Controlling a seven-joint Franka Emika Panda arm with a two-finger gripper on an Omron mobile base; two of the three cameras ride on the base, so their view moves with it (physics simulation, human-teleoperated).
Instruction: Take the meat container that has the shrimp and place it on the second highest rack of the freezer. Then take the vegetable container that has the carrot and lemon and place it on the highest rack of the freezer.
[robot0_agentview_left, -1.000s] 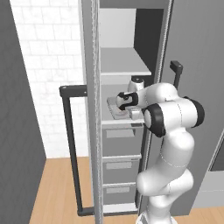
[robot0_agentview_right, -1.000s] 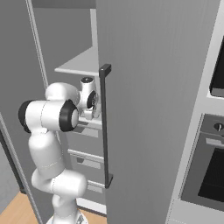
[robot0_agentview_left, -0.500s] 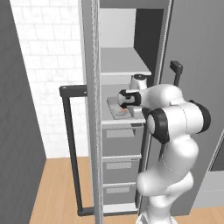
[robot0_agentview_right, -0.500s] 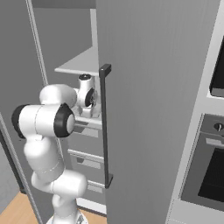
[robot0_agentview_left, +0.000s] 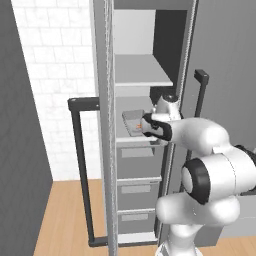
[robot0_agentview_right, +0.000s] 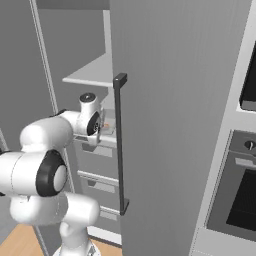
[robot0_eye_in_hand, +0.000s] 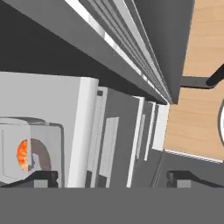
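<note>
Lots tucked out of sight in this freezer shot

From the left base camera the white arm covers the 3 o'clock end of the meat container, so you can't tell whether the gripper touches it, and the shrimp is just a tiny orange speck. From the right base camera the freezer door hides most of the second highest rack. In the hand camera the container runs off the 9 o'clock edge and only part of the shrimp peeks through.
</note>
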